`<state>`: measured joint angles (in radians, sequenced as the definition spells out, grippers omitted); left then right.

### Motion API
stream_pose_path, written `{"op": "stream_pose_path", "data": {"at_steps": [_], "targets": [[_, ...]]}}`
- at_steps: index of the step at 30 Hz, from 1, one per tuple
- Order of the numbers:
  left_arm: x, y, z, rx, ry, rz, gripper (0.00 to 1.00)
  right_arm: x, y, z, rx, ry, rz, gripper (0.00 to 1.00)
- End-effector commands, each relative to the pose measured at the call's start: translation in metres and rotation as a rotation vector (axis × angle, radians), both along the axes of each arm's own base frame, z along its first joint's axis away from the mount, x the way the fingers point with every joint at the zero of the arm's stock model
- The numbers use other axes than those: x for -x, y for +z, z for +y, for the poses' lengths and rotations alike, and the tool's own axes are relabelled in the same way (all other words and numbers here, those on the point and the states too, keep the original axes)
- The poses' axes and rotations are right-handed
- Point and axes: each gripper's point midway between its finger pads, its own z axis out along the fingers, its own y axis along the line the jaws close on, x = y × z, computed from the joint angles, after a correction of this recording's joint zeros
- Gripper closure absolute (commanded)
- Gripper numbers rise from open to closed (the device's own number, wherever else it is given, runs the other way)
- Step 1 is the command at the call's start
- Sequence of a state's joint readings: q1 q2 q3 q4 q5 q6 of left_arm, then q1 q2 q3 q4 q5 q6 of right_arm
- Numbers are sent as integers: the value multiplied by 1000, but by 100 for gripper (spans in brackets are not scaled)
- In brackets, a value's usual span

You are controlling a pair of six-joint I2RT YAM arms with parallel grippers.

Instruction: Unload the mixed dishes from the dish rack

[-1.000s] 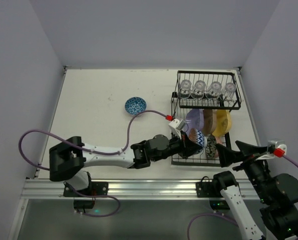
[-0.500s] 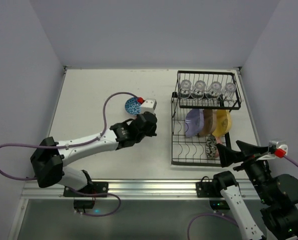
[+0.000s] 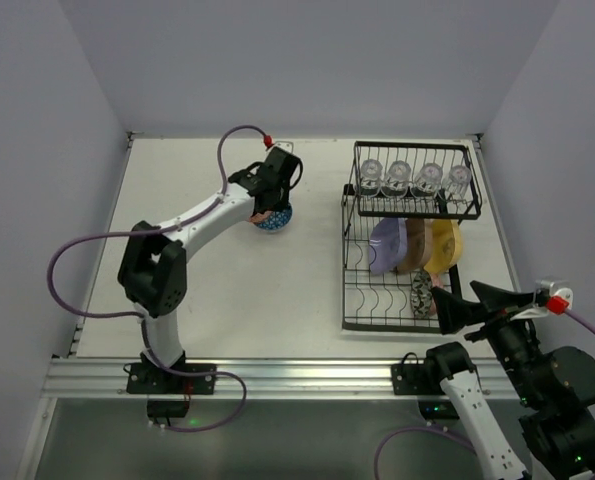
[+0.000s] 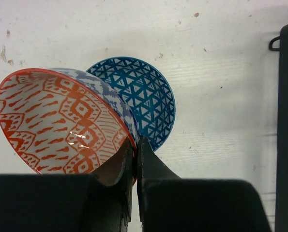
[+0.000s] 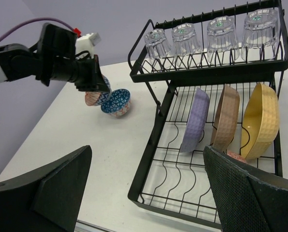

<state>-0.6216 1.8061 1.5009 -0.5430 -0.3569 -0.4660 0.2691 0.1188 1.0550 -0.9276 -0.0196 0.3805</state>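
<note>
Black and spread wide, the fingers of the right pincer [image 5: 147,159] grip nothing; that arm sits folded low at the near right corner, pointing at the dish rack [image 5: 206,75]. In the rack's lower tier a small speckled bowl [image 3: 421,292] stands in the front slots. Behind it, on edge in a row, are a lavender bowl [image 5: 194,121], a brown bowl [image 5: 226,116] and a yellow bowl [image 5: 262,118]. Four clear glasses [image 5: 185,41] stand upside down on the raised shelf. The left arm rises from its base by the metal rail [image 3: 277,378], bends at the elbow and stretches far across the tabletop [image 4: 221,72], a purple cable [image 3: 77,280] looping beside it. The left pincer [image 4: 135,145] is clamped on the rim of a tilted bowl [image 4: 61,121], orange-patterned inside and blue-and-white outside. This overlaps a blue lattice bowl [image 4: 144,96] resting left of the rack; whether the two touch cannot be told. The tabletop is white, scuffed and flecked with dark specks. Plain pale lavender-grey walls [image 3: 307,60] close it in on three sides.
</note>
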Motion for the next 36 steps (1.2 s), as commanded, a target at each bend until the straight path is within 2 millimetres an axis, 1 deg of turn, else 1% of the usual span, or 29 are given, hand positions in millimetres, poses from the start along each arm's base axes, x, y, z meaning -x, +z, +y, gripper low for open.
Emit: {"op": "stream_pose_path", "data": {"at_steps": [1,2,3,4,5,6,7,11,14,18,20,24,26,27,29,30,31,32,33,34,36], "targets": [[-18,13,-5,-60,-82,19,100,-5,0,6,11,29,7,1],[-21,10,-4,-78,-78,30,100,-5,0,6,12,30,9,1],[-21,-5,-2,-114,-79,73,100,-4,-1,6,12,29,9,1],[-21,-7,-6,-111,-91,87,100,-4,-1,6,10,29,8,1],[-25,-4,-9,-106,-103,84,100,-4,-1,6,10,29,8,1],[-25,-10,-11,-108,-112,98,100,-3,-1,6,10,30,8,1],[-25,-10,-13,-105,-119,102,100,-4,-1,6,10,29,8,1],[-25,-16,-10,-143,-123,130,100,-4,-1,7,10,33,9,1],[-24,-27,-7,-169,-116,154,100,-3,-1,7,8,33,7,1],[-22,-34,-10,-160,-131,168,100,-2,-1,8,4,41,4,1],[-22,-35,-12,-158,-134,170,97,-3,-2,8,5,43,7,1],[-24,-28,-16,-130,-139,154,81,-3,-1,9,4,44,6,1],[-25,-23,-18,-119,-141,142,75,-3,-1,9,4,46,6,1],[-25,-22,-19,-116,-142,139,69,-3,-1,9,3,46,8,1],[-26,-16,-20,-109,-143,128,61,-3,-1,9,5,47,7,1],[-26,-13,-21,-110,-142,121,52,-3,-1,9,4,49,6,1],[-25,-12,-21,-111,-139,117,48,-3,-1,9,5,47,7,1],[-26,-4,-21,-106,-134,102,44,-3,-1,9,6,47,7,1],[-25,1,-23,-103,-134,88,38,-3,-2,9,7,49,10,1],[-24,5,-25,-98,-134,78,36,-4,-1,10,7,50,11,1],[-20,21,-28,-93,-131,41,29,-4,-2,10,8,50,13,1]]}}
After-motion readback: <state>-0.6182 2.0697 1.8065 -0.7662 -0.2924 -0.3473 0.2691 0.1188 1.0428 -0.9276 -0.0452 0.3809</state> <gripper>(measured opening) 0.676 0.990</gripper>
